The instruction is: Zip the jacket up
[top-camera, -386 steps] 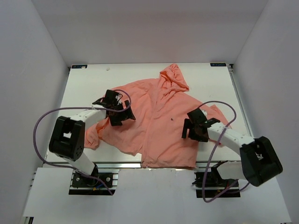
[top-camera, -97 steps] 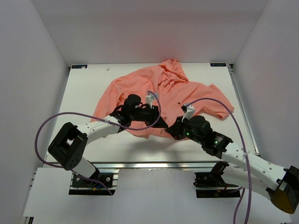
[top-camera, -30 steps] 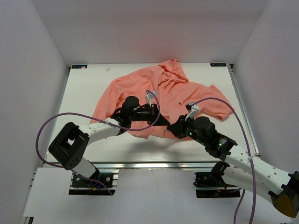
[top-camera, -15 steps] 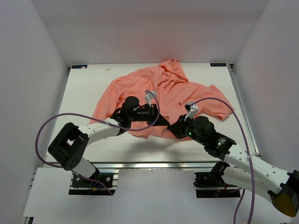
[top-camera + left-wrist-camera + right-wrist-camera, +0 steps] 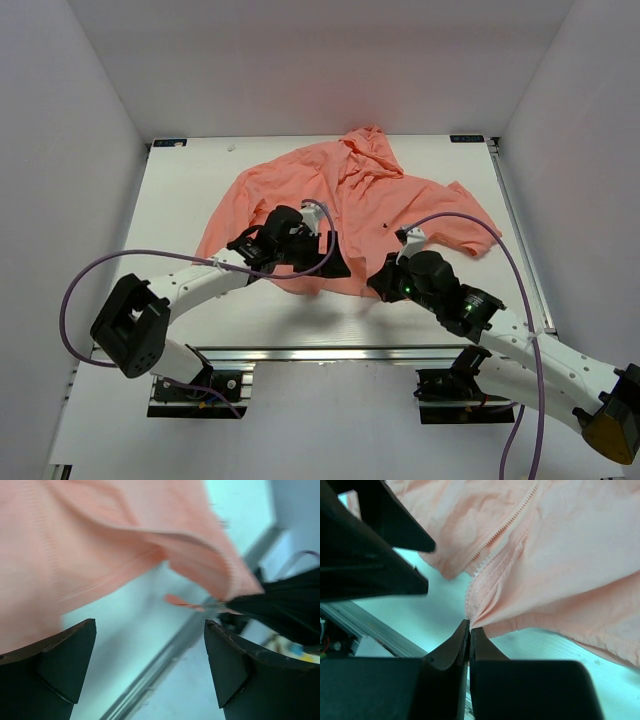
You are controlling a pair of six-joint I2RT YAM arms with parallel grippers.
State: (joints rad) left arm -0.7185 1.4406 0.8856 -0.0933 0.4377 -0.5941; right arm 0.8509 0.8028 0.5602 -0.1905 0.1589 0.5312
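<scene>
Release: your left gripper (image 5: 149,655) sprang wide, empty; right gripper (image 5: 469,628) closed on the jacket (image 5: 570,555) hem at its tips. The zipper (image 5: 507,522) looked unjoined.

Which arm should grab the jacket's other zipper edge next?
Left. The left arm has open, empty jaws beside the loose front edge of the jacket, while the right arm has its jaws shut on the hem at the zipper's foot, probably anchoring it.

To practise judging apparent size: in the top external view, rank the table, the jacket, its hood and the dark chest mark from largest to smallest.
1. table
2. jacket
3. hood
4. dark chest mark, only a speck
</scene>
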